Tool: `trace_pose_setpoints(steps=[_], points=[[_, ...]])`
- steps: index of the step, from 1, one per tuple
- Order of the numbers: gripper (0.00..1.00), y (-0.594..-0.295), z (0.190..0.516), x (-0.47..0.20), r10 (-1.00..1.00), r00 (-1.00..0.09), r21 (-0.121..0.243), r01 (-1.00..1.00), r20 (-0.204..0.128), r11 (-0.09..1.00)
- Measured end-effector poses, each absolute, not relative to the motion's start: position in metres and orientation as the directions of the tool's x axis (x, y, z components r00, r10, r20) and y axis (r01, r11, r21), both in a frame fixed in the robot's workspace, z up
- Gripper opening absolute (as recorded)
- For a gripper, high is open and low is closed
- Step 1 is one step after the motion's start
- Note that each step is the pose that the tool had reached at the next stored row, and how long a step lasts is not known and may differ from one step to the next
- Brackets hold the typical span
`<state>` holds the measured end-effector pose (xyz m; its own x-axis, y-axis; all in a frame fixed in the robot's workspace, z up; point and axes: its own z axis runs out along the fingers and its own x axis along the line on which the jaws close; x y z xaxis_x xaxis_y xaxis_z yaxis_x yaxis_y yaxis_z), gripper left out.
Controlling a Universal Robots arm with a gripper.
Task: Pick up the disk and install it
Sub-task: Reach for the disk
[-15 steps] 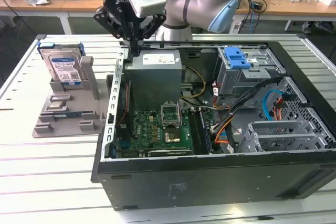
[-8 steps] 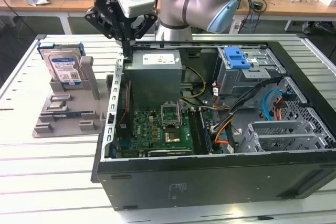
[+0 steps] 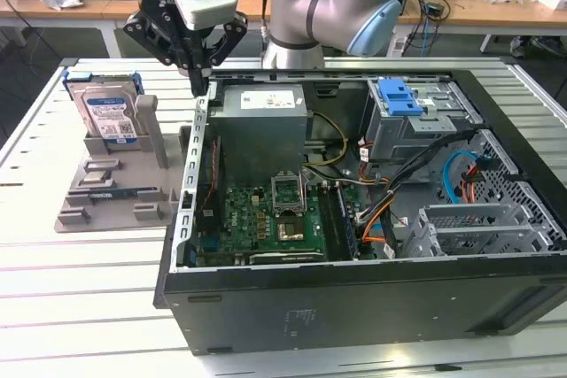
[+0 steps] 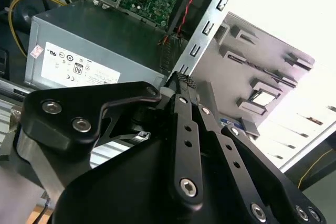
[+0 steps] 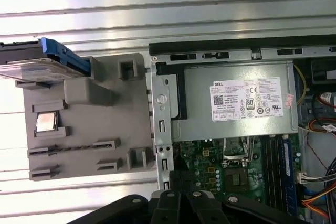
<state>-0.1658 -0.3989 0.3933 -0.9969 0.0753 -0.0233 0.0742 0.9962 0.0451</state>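
Exterior view: the gripper [image 3: 202, 84] is hanging on the arm [image 3: 328, 15] over the open PC case [image 3: 354, 307], at the case's far corner on the exterior view's left. The claw is sitting narrow, fingertips pinched together and gripping nothing. Tips are pointing down at the case wall's top edge; can't tell if they're touching it. The disk [image 3: 106, 111] is standing on edge in the grey fixture [image 3: 106, 192], label facing the camera and blue carrier framing it, toward the far edge of the slatted table [image 3: 80, 307] on the exterior view's left. The disk is sitting well apart from the gripper. The fixture is lying just beside the case. Inside the case, the power supply [image 3: 263, 121] is sitting right by the gripper's corner, with the motherboard [image 3: 257, 219] nearer the camera. The blue latch bracket [image 3: 399, 96] is sitting atop the grey drive bay [image 3: 416, 126] at the case's far side.

Second wrist view: the gripper [image 4: 182, 81] fingers are meeting at the tips, nothing between them. The tips are lining up over the perforated case wall [image 4: 210, 24], with the power supply [image 4: 79, 51] on one side and the fixture [image 4: 252, 72] on the other.

First wrist view: looking straight down. The disk [image 5: 42, 64] is standing in the fixture [image 5: 105, 124] at the fixture's end away from the case. The power supply [image 5: 236, 103] and motherboard [image 5: 210, 171] are showing inside the case. The gripper [image 5: 182, 195] linkage is showing above the case wall.
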Motion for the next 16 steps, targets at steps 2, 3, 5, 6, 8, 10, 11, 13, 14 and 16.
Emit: trace_pose_setpoints(steps=[2,3,5,6,8,10,11,13,14,16], points=[[0.11,-0.399,0.393,-0.173,0.075,-0.997,0.045,0.074,-0.023,0.996],[0.11,-0.399,0.393,-0.175,0.075,-0.997,0.045,0.074,-0.023,0.996],[0.11,-0.399,0.393,-0.179,0.075,-0.997,0.045,0.074,-0.023,0.996],[0.11,-0.399,0.393,-0.180,0.075,-0.997,0.045,0.074,-0.023,0.996],[0.11,-0.399,0.393,-0.183,0.075,-0.997,0.045,0.074,-0.023,0.996],[0.11,-0.399,0.393,-0.186,0.075,-0.997,0.045,0.074,-0.023,0.996],[0.11,-0.399,0.393,-0.188,0.075,-0.997,0.045,0.074,-0.023,0.996],[0.11,-0.399,0.393,-0.191,0.075,-0.997,0.045,0.074,-0.023,0.996],[0.11,-0.399,0.393,-0.193,0.075,-0.997,0.045,0.074,-0.023,0.996],[0.11,-0.399,0.393,-0.198,0.075,-0.997,0.045,0.074,-0.023,0.996]])
